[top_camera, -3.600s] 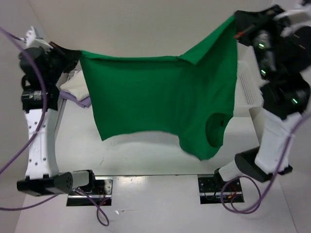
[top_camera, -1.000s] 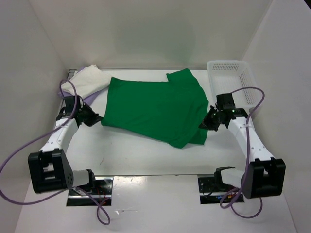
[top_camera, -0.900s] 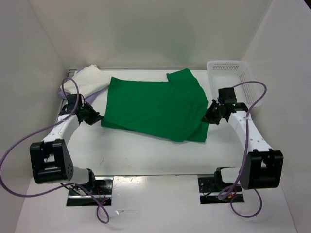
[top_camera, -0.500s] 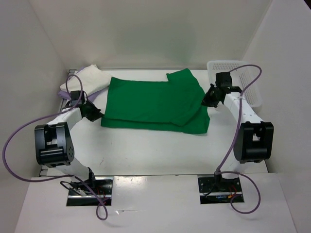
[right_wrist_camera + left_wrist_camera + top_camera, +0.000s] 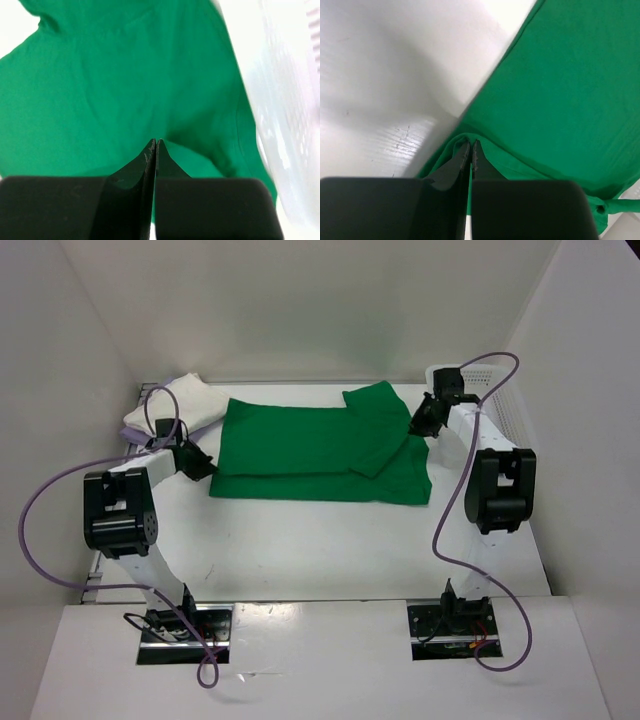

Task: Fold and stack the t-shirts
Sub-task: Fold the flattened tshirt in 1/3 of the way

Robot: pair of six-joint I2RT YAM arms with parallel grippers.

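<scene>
The bright green t-shirt (image 5: pixel 310 445) lies spread on the table, its near part doubled over along a straight front edge. My left gripper (image 5: pixel 197 462) is at the shirt's left edge, shut on a pinch of the green cloth (image 5: pixel 560 75), which drapes round the fingertips (image 5: pixel 465 150). My right gripper (image 5: pixel 422 423) is at the right edge by the sleeve, shut on green cloth (image 5: pixel 125 75) too. The white t-shirt (image 5: pixel 178 402) lies folded at the back left, with a strip of the lavender t-shirt (image 5: pixel 132 436) showing under it.
A white mesh basket (image 5: pixel 495 380) stands at the back right, close beside my right arm; its wall (image 5: pixel 295 100) fills the right side of the right wrist view. White walls enclose the table on three sides. Purple cables loop off both arms.
Both grippers have come down, lowering the green shirt onto the table. The shirt hung between them; its front edge now runs straight.
</scene>
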